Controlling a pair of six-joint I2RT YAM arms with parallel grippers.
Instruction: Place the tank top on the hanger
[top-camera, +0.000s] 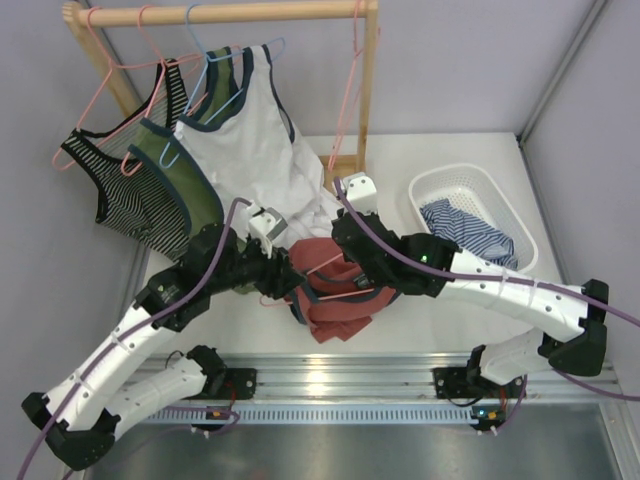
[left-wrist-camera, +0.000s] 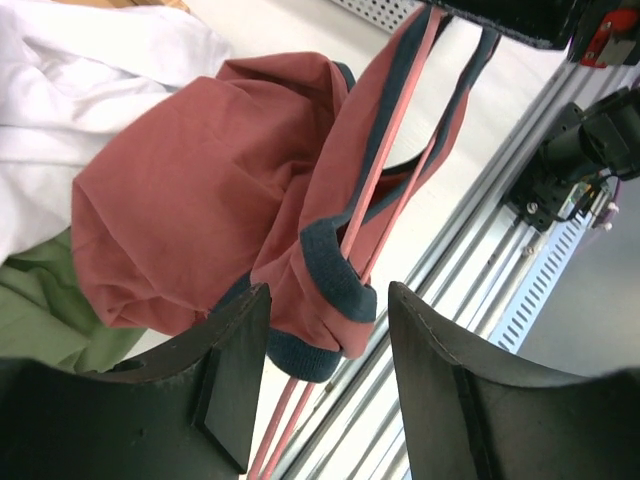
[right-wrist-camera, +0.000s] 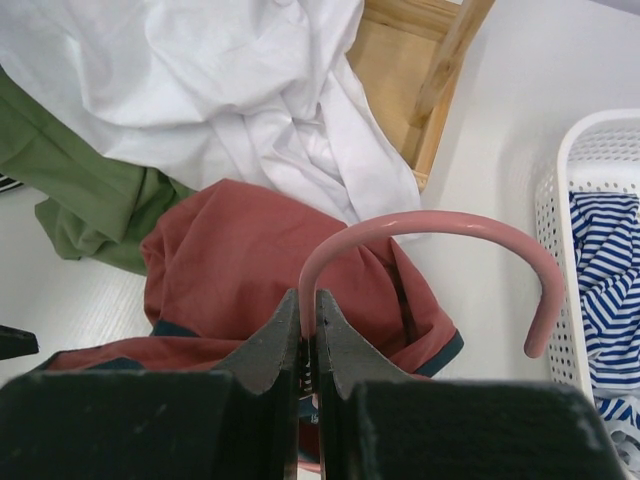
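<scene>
**At the hook's neck: right pincer (right-wrist-camera: 308, 300) clamped on the pink hanger (right-wrist-camera: 430, 225)**

Between my right fingertips, pressed tight together, sat the wire just under the hook, which arched free to the right of them. I judged that grip was there to hold the frame steady above the table (top-camera: 430, 320) while the cloth was worked on. Below it the rust-red tank top (right-wrist-camera: 230, 250) hung bunched over the hanger, mid-table between both arms.

My left pincer (left-wrist-camera: 325, 310) stood half open and held nothing. Its jaws straddled a rolled navy-trimmed strap (left-wrist-camera: 330, 275) and the pink wires running past it. I reckoned it was placed to pinch that strap and draw it along the shoulder. Only part of the shirt looked threaded, so I counted the job as midway.

Just behind lay the hems of the white tank top (right-wrist-camera: 200, 80) and the olive-green tank top (right-wrist-camera: 70, 170), both hanging from the wooden rack (top-camera: 230, 12); snagging them was my worry. A white basket (top-camera: 440, 185) sat to the right.
</scene>
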